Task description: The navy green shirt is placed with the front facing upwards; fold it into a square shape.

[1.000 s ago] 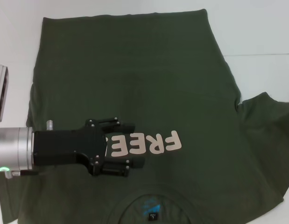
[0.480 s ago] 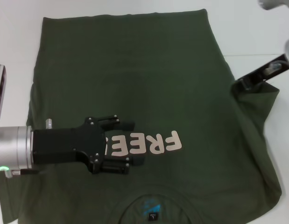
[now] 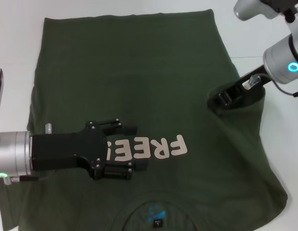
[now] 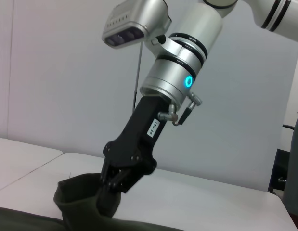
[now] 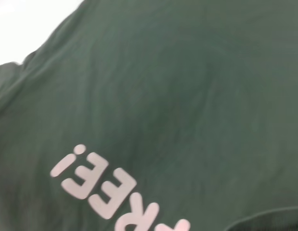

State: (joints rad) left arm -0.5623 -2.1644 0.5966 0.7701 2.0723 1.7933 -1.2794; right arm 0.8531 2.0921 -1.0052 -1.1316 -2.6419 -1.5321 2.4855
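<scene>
**Right sleeve coming over, left arm hovering above the chest**

The shirt (image 3: 139,86) lies face up, spread across the white worktop (image 3: 269,33), collar nearest the robot. The right gripper (image 3: 221,100) pinches the right sleeve, lifted over the body. The left gripper (image 3: 134,151) hovers above the lettering (image 3: 151,148), jaws spread. Best play: carry the sleeve low and flat toward centre, keeping the fold line straight.
</scene>
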